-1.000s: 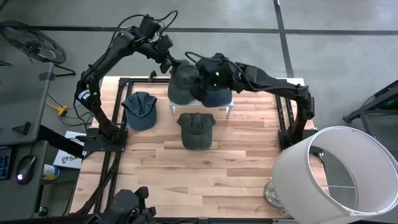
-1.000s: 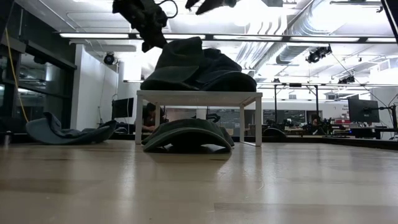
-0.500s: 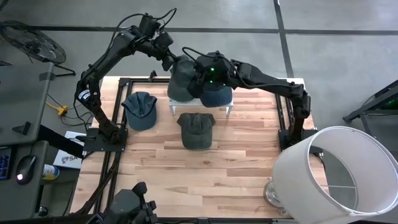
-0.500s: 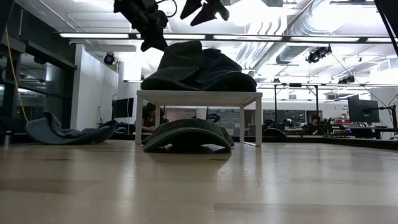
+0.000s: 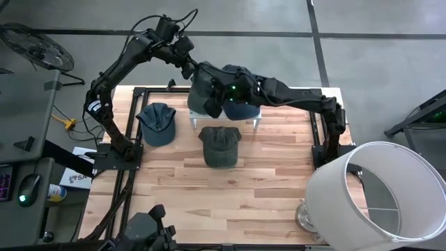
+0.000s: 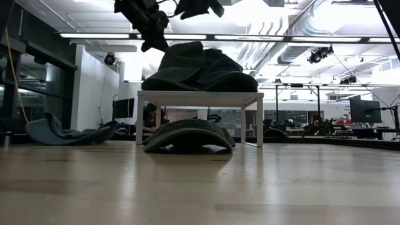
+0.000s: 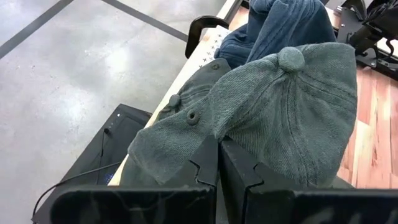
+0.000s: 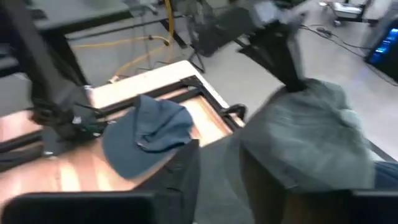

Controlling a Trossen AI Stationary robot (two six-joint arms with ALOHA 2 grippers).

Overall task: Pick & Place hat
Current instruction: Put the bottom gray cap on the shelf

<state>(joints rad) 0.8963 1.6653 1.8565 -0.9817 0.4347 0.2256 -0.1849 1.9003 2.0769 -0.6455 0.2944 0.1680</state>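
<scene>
A grey-green hat [image 5: 202,89] lies on a small white stand [image 6: 200,95] at the table's far side, leaning on a navy hat [image 5: 244,108] beside it. My left gripper [image 5: 191,69] is shut on the grey-green hat at its far left. My right gripper [image 5: 210,107] hovers over the near right part of that hat, its fingers [image 8: 184,174] apart by a narrow gap; in the low view it [image 6: 199,9] stands above the hat's top. A blue hat [image 5: 157,123] and a dark green hat [image 5: 219,145] lie flat on the table. My left gripper pinches a fold of the grey-green hat's crown cloth [image 7: 208,132] between its two shut fingers, at the hat's far-left edge. The fingers come from the far left, slanting down. The hat's crown is drawn up toward the fingers while its lower part rests on the stand.
A large white lampshade [image 5: 380,195] stands at the near right corner. The blue hat lies left of the stand, and the dark green hat lies just in front of it. Bare wood [image 5: 230,202] fills the near half of the table.
My right gripper has moved toward the table's left and a little down, from over the navy hat to over the grey-green hat, and its fingers have closed part of the way. The grey-green hat has stayed on the stand in my left gripper's hold.
</scene>
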